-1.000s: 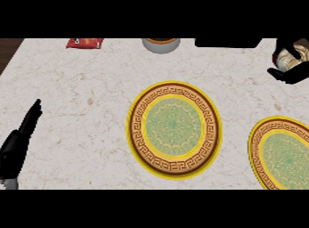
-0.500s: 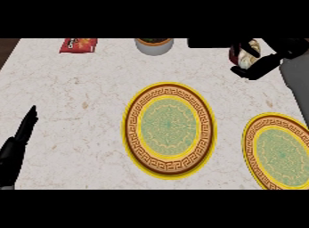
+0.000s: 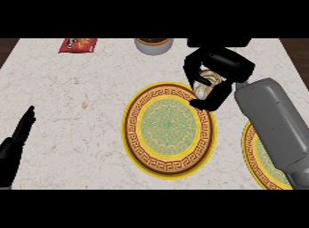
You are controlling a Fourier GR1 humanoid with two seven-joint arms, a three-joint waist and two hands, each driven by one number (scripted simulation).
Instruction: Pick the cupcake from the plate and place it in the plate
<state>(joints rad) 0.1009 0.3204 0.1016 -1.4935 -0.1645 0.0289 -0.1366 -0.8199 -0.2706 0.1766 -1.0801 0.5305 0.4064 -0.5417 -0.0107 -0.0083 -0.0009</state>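
Observation:
My right hand [image 3: 217, 73] is curled round the cupcake [image 3: 206, 82], whose pale swirled top shows between the fingers. The hand hovers over the upper right rim of the middle plate [image 3: 144, 133], a yellow plate with a brown key border and a green centre. A second plate [image 3: 257, 167] of the same pattern lies at the right, mostly hidden under my grey right forearm [image 3: 275, 124]. My left hand [image 3: 12, 149] rests open near the left edge, fingers straight and pointing up.
A red snack packet [image 3: 78, 44] lies at the counter's far left. A round bowl [image 3: 154, 44] stands at the far edge, just left of my right hand. Dark floor borders the counter on both sides.
My right hand has carried the cupcake leftward and nearer, from the far right corner to over the middle plate's rim. The forearm now covers the right plate. The left hand stays put.

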